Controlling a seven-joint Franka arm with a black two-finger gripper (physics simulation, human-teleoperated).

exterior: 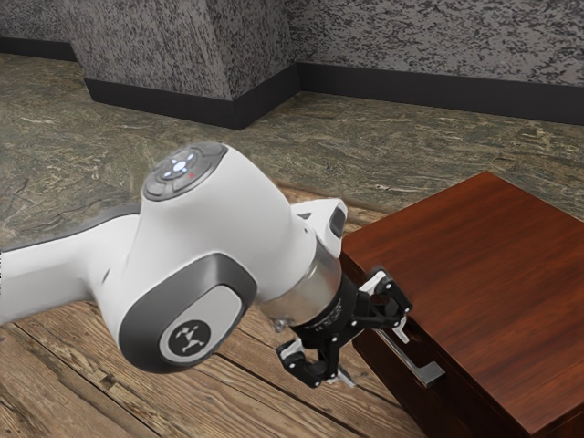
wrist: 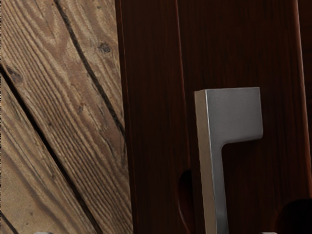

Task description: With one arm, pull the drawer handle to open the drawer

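Our gripper (exterior: pixel 363 342) has its two black fingers spread wide and holds nothing. In the exterior view one finger stands high and the other low. The upper one is just beside the near end of the handle (exterior: pixel 418 358), and we cannot tell whether it touches.

The handle is a flat, brushed silver bar with square corners. It stands off the drawer front (exterior: pixel 392 370) on a short bent leg, which leaves a slot of shadow behind the bar. In the wrist view the handle (wrist: pixel 213 146) runs along the dark reddish drawer front (wrist: pixel 151 122), with its bent end pointing away from the planks.

The drawer sits in the side of the cabinet (exterior: pixel 474 265) that faces the arm (exterior: pixel 210 265), low on the exterior view's right. Whether it is out at all we cannot tell. The cabinet's straight corner edge meets the plank table (wrist: pixel 58 122) just beside the handle.

On the arm's side, open planks (exterior: pixel 82 383) stretch toward the exterior view's left, giving room to draw back. Beyond the table lies the stone floor (exterior: pixel 383 137), and farther off the speckled wall (exterior: pixel 438 36) with its dark baseboard.
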